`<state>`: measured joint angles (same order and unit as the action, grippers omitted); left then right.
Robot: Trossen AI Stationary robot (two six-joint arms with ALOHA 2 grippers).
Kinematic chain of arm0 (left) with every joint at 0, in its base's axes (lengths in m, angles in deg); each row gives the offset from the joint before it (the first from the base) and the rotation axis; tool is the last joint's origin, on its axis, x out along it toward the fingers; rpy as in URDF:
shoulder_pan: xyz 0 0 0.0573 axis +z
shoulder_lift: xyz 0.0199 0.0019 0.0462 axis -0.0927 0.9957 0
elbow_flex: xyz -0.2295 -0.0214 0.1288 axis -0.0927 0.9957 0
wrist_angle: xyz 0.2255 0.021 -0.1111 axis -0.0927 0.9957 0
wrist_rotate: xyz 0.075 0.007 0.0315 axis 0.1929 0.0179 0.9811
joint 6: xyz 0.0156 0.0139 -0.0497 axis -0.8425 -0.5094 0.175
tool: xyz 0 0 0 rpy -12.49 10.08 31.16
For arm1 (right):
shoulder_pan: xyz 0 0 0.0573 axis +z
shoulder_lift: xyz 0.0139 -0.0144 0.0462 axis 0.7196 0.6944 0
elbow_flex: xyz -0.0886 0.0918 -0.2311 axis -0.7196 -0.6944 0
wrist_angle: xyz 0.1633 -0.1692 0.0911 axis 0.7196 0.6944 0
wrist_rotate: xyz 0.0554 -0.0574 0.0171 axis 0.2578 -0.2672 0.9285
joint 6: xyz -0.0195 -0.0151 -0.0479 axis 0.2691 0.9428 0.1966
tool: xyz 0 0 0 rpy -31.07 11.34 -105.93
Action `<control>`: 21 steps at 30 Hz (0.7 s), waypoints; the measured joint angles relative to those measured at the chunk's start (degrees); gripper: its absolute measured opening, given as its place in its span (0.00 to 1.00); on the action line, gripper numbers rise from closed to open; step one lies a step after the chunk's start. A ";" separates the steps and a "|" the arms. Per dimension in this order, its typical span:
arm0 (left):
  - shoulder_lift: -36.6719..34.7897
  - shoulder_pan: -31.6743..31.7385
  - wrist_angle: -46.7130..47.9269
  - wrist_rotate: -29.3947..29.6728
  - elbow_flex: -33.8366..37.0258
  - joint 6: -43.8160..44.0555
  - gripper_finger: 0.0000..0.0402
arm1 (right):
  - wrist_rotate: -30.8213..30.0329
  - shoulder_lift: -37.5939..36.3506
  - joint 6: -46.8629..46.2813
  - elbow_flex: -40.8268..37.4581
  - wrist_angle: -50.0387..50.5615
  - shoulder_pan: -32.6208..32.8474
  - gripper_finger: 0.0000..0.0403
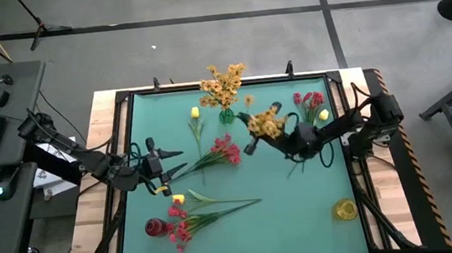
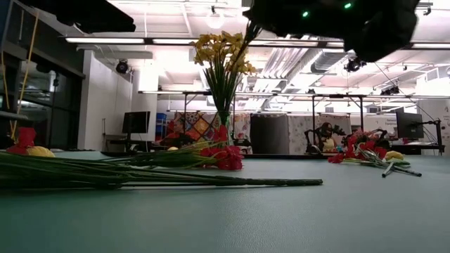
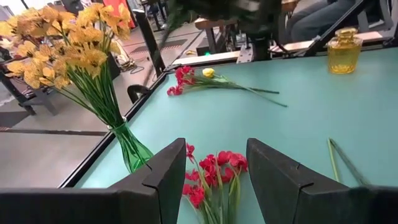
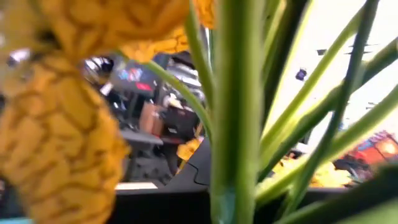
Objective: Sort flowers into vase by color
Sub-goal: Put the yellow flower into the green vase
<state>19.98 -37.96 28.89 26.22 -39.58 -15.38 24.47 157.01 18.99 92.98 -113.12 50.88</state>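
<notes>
A green vase (image 1: pixel 226 115) at the table's far middle holds orange-yellow sprays (image 1: pixel 223 83). Just right of it my right gripper (image 1: pixel 259 138) is shut on another orange-yellow spray (image 1: pixel 266 123), held above the table. My left gripper (image 3: pixel 217 180) stands open at the left, above the table. A red flower (image 3: pixel 211 174) lies flat on the table just ahead of its fingers. A yellow bud flower (image 1: pixel 195 113) lies beside the green vase. More red flowers (image 1: pixel 183 229) lie by a red vase (image 1: pixel 156 227) at the near left. My right gripper holds the spray by its bundled green stems (image 4: pixel 233 124), just below the blooms (image 4: pixel 68 124). The gripper comes from the table's right, slanting upward. The spray is lifted clear of the table. Its stem ends (image 1: pixel 292 170) stick out toward the green vase.
A yellow vase (image 1: pixel 345 209) stands at the near right. Red flowers and a yellow bud (image 1: pixel 312 103) lie at the far right. A long-stemmed yellow bud (image 1: pixel 178 200) lies near the red vase. The table's near middle is bare green mat (image 1: pixel 287 229).
</notes>
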 joint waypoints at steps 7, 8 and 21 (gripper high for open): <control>0.00 0.00 0.00 0.00 0.00 -0.13 0.39 | -2.25 0.09 -2.84 5.81 17.25 -4.00 0.00; 0.00 0.00 0.01 0.00 0.01 -0.13 0.39 | -2.70 0.09 -2.76 6.69 18.48 -4.28 0.00; 0.00 0.00 0.02 0.03 0.01 -0.17 0.39 | -0.26 0.09 -3.11 9.68 25.53 -9.04 0.00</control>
<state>19.98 -37.96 28.92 26.24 -39.57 -15.55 24.20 157.09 15.88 102.66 -87.59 41.84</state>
